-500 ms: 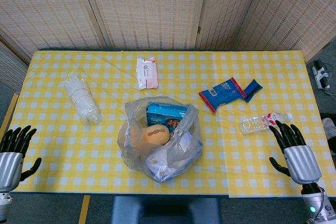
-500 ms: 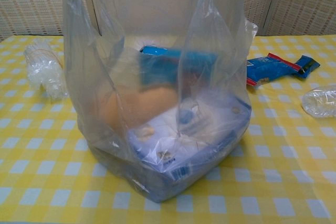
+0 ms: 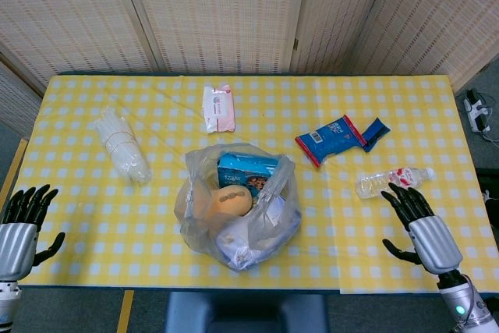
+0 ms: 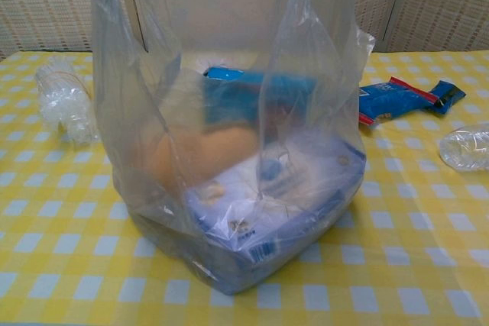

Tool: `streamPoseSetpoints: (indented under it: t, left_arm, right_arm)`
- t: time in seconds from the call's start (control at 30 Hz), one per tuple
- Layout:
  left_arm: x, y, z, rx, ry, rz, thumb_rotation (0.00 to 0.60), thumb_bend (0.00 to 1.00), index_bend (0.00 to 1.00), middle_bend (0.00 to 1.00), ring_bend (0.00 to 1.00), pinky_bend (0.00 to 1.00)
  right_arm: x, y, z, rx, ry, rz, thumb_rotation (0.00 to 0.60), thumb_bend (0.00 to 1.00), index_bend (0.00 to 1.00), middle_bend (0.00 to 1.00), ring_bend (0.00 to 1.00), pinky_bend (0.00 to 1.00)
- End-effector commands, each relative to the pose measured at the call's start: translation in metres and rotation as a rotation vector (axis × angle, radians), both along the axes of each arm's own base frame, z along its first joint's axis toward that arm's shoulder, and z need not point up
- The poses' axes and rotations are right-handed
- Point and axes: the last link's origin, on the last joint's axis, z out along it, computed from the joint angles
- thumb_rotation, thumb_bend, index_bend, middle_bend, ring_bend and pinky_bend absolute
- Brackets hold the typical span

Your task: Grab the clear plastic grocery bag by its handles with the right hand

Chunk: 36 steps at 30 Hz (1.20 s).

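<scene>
Right robot hand [image 3: 419, 228] spread open, holding nothing, near the table [image 3: 93, 208] edge. Left robot hand [image 3: 19, 228] likewise open and empty. Clear plastic grocery bag [image 3: 238, 208] standing untouched at center.

The handles of the clear bag [image 4: 229, 135] are cut off by the top edge in the chest view. The water bottle [image 4: 466, 146] is cropped at the right edge there. Items inside the bag are blurred by plastic. The left hand [image 3: 19, 228] is partly cut off at the head view's left edge.
</scene>
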Motion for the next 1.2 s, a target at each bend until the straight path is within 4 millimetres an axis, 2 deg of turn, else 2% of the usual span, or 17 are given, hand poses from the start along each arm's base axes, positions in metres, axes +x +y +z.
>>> streamPoseSetpoints:
  t: [0.03, 0.27, 0.57, 0.73, 1.0, 1.2]
  left_arm:
    - [-0.001, 0.001, 0.001, -0.002, -0.002, 0.004, 0.6, 0.36, 0.14, 0.11, 0.06, 0.05]
    - [0.0, -0.002, 0.004, 0.007, -0.01, 0.004, 0.6, 0.36, 0.14, 0.11, 0.08, 0.05]
    - [-0.001, -0.002, 0.005, 0.004, -0.013, 0.007, 0.6, 0.36, 0.14, 0.11, 0.08, 0.05]
    - [-0.001, -0.004, 0.007, 0.007, -0.017, 0.005, 0.6, 0.36, 0.14, 0.11, 0.09, 0.05]
    - [-0.002, -0.005, 0.01, 0.01, -0.026, 0.013, 0.6, 0.36, 0.15, 0.11, 0.09, 0.05]
    - [-0.003, -0.009, 0.015, 0.021, -0.033, 0.017, 0.6, 0.36, 0.15, 0.11, 0.1, 0.06]
  right_arm:
    - [0.028, -0.013, -0.007, 0.231, -0.277, 0.153, 0.6, 0.3, 0.0, 0.0, 0.0, 0.0]
    - [0.07, -0.026, -0.008, 0.409, -0.539, 0.266, 0.6, 0.29, 0.0, 0.0, 0.0, 0.0]
    - [0.106, -0.039, -0.017, 0.558, -0.887, 0.294, 0.6, 0.29, 0.0, 0.0, 0.02, 0.0]
    - [0.119, -0.046, -0.023, 0.622, -1.024, 0.281, 0.6, 0.29, 0.0, 0.0, 0.06, 0.0]
    - [0.132, -0.056, -0.038, 0.72, -1.073, 0.262, 0.6, 0.29, 0.0, 0.0, 0.06, 0.0]
    - [0.13, -0.057, -0.048, 0.74, -1.084, 0.248, 0.6, 0.29, 0.0, 0.0, 0.07, 0.0]
